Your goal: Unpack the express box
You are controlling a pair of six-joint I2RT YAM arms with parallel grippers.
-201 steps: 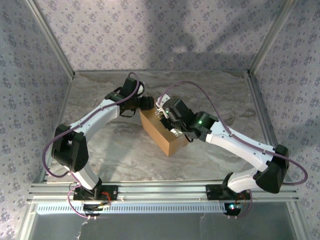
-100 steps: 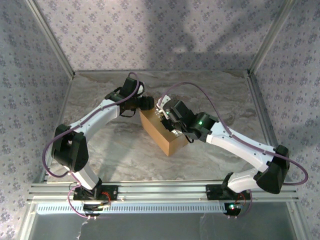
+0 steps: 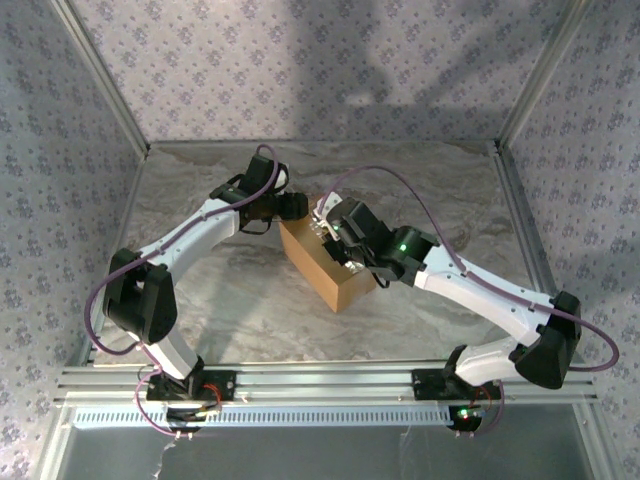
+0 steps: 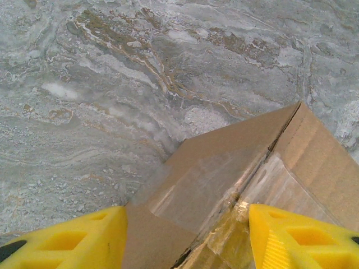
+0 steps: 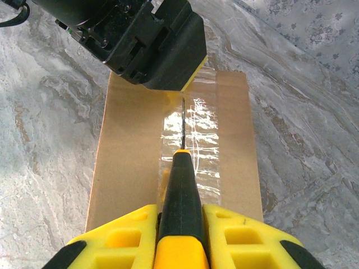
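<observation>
Right in the middle of the table [image 3: 450, 190], the brown cardboard box [image 3: 320, 270] sits at an angle, flaps shut, shiny clear tape [image 5: 193, 134] down its top seam. The left gripper [image 4: 188, 235] is part open at its far corner, 1 yellow finger each side. The right gripper [image 5: 180, 224] is closed on a yellow-and-black knife [image 5: 180, 185], blade on the tape. Grey marbled tabletop, purple flowery walls [image 3: 300, 70] on 3 sides.

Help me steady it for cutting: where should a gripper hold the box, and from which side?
Probably the far end of the box, from above, jaws on the two long side walls. The tape seam runs lengthwise along the top, under the knife in the right gripper, so side contact leaves it free.
</observation>
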